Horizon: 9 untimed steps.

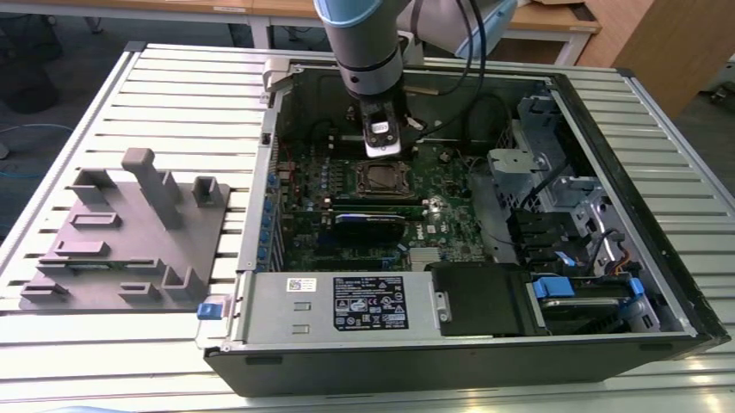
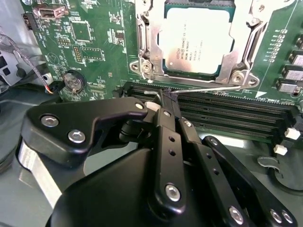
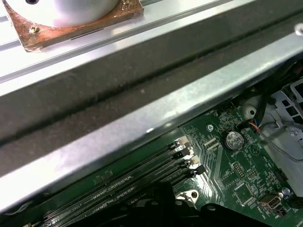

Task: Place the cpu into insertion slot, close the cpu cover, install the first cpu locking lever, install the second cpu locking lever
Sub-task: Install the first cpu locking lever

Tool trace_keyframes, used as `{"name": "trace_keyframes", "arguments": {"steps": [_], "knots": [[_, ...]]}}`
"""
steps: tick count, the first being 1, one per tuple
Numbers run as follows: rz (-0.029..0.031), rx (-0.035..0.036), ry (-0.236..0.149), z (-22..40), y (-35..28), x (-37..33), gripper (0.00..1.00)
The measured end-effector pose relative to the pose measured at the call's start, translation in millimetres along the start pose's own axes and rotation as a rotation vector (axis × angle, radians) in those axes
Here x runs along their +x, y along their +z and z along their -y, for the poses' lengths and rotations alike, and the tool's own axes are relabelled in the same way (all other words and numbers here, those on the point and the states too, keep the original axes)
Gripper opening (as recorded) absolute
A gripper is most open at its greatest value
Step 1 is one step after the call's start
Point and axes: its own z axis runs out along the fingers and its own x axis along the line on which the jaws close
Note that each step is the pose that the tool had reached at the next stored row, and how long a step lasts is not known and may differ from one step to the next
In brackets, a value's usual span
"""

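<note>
Steel computer case (image 1: 460, 368) lies open on its side, so the arm can reach down to the green motherboard (image 2: 94, 47). Toward the board's far edge in the exterior view, the cpu cover (image 2: 247, 30) lies flat over the cpu (image 2: 199, 40), seated in the insertion slot (image 1: 383, 177). The gripper (image 2: 166, 97) has its fingers pressed together at the hooked end of the thin locking lever (image 2: 208, 88), seemingly to work it. Whether they pinch it, I cannot tell.

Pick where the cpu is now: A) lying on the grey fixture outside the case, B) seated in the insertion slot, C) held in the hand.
B: the cpu lies flat on the board, framed by the cpu cover, while the hand is shut on a locking lever.
</note>
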Motion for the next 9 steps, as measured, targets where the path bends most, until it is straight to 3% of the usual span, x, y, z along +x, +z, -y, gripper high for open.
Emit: {"name": "trace_keyframes", "arguments": {"steps": [5, 9], "knots": [[-0.0013, -0.0025, 0.0, 1.4, 0.8, 0.7, 0.11], [-0.005, -0.0101, 0.003, 2.1, 1.6, 1.4, 0.11]]}}
